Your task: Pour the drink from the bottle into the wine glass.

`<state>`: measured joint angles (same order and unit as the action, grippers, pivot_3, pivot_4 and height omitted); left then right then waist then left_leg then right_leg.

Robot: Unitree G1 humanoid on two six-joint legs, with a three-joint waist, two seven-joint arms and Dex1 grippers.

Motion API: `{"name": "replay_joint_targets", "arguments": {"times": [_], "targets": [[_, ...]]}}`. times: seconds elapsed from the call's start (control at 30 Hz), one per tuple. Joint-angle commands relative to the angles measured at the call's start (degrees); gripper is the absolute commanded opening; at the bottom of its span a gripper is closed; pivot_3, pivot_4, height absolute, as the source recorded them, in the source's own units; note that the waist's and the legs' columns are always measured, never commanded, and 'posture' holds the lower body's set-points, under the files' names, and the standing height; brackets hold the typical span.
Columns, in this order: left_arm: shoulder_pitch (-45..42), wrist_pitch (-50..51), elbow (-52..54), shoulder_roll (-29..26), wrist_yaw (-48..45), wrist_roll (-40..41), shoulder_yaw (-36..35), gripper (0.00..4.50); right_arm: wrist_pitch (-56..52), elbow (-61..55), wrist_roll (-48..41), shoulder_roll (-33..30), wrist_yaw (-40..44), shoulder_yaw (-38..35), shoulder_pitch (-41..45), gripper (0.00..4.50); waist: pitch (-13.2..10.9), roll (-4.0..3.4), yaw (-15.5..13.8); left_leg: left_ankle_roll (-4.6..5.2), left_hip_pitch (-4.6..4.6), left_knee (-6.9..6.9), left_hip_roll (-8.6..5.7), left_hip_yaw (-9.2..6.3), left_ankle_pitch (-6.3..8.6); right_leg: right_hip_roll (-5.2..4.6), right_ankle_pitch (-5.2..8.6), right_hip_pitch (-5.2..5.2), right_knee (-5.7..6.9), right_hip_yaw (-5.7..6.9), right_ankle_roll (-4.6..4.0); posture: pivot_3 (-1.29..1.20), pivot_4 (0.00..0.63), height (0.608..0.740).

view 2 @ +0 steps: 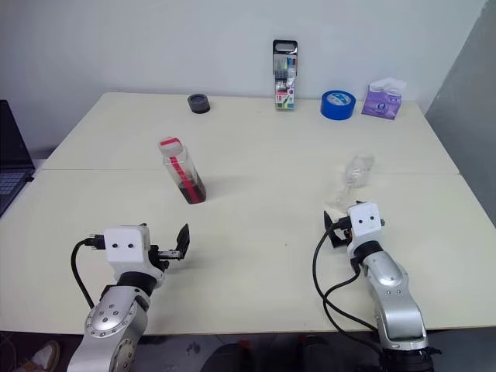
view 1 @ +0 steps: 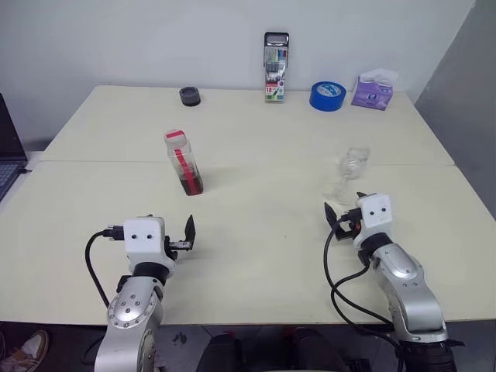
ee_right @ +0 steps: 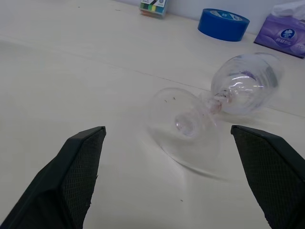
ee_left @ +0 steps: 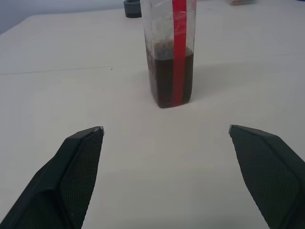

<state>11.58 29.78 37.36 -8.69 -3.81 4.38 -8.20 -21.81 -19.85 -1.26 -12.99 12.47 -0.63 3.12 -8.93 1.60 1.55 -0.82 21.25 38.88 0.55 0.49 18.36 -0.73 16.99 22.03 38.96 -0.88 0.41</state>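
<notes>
bottle (view 1: pixel 183 162): one, upright, left of frame centre on the counter (view 1: pixel 256 232), red tape on its clear top
drink (ee_left: pixel 169 76): dark red-brown, fills the bottle's lower part
wine glass (view 1: pixel 348 173): one, clear, right of centre, looks tipped over with its foot towards the right tool
left tool (view 1: pixel 188 235): lower left, fingers spread wide, empty, short of the bottle
right tool (view 1: pixel 335 217): lower right, fingers spread wide, empty, just short of the glass
back edge: one dark round item (view 1: pixel 190 96), one marker pack (view 1: pixel 275 67), one blue tape roll (view 1: pixel 328 95), one purple tissue pack (view 1: pixel 374 90)
</notes>
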Motion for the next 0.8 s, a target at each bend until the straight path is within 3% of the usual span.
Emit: {"name": "replay_joint_targets", "arguments": {"times": [0.03, 0.8], "targets": [[0.0, -0.9, 1.8, 0.0, 0.8, -0.7, -0.3, 4.49, 1.7, -1.8, -0.2, -0.5, 0.5, 0.2, 0.8, 4.5, 0.0, 0.0, 0.0, 0.0, 0.0, 0.0, 0.0, 0.0, 0.0, 0.0, 0.0, 0.0, 0.0, 0.0, 0.0, 0.0, 0.15, 0.74], [-1.1, -1.0, 1.4, 0.2, 0.3, 0.3, -0.9, 4.49, 2.2, -2.1, 0.1, 0.0, 0.1, 0.4, 0.6, 4.5, 0.0, 0.0, 0.0, 0.0, 0.0, 0.0, 0.0, 0.0, 0.0, 0.0, 0.0, 0.0, -0.01, 0.0, 0.0, 0.0, 0.15, 0.74]]}}
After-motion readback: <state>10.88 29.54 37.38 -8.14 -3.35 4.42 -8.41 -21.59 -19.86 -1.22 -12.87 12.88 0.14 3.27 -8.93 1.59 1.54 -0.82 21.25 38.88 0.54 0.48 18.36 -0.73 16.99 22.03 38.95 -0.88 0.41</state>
